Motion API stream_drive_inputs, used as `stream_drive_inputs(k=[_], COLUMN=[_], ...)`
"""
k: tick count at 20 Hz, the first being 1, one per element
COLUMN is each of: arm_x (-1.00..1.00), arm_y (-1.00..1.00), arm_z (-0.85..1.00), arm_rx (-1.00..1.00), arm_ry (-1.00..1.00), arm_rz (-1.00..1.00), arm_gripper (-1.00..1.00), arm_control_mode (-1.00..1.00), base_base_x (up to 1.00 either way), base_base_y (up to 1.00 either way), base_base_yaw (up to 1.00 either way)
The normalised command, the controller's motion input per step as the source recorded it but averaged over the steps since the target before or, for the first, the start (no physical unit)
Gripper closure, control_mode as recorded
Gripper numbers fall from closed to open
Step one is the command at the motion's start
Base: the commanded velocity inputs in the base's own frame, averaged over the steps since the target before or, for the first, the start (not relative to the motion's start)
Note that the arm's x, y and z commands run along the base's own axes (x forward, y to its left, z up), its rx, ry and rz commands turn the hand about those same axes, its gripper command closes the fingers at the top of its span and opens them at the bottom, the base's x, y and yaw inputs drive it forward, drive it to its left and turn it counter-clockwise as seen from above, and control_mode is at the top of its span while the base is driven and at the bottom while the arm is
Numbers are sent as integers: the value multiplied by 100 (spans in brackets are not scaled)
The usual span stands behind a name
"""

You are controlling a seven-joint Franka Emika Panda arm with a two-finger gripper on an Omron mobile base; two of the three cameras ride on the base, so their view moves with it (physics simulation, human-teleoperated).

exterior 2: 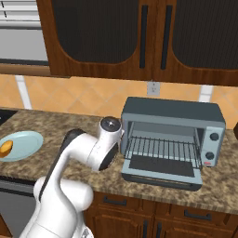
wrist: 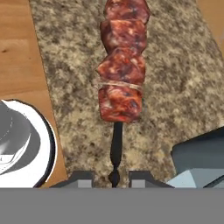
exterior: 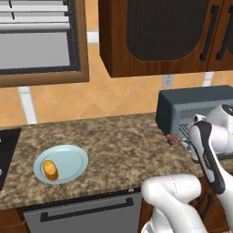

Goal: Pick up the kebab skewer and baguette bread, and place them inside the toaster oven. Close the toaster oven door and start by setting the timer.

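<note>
Left base view: speckled brown granite desk [exterior: 113, 136] carries a pale blue round plate [exterior: 61, 164] with the stubby golden-orange baguette bread [exterior: 50, 169] lying on its left part. Dark slate-grey boxy toaster oven [exterior: 191, 109] stands at the right; red chunks of the kebab skewer [exterior: 173, 137] show just at its front left corner.

Right base view: toaster oven door [exterior 2: 160, 179] is folded down open, wire rack [exterior 2: 160, 148] exposed.

Hand view: pincer [wrist: 113, 177] is clenched on the skewer's thin dark stick, meat chunks pointing away above the desk.
</note>
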Motion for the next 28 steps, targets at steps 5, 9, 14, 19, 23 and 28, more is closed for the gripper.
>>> stream_drive_inputs(k=[5,9,14,19,23,28], arm_x=[7,49,42,53,34,19], arm_y=[-100,-93,-75,-45,-28,-26], arm_z=[39,35,0,-4,-15,-36], arm_rx=[0,0,0,-1,-3,-6], arm_ry=[-6,-2,0,0,-3,-8], arm_rz=[0,0,0,0,0,0], arm_gripper=[100,100,100,100,100,100], arm_control_mode=[-100,-100,-100,-100,-100,-100], base_base_x=[0,0,0,0,0,0], base_base_y=[0,0,0,0,0,0], base_base_yaw=[0,0,0,0,0,0])
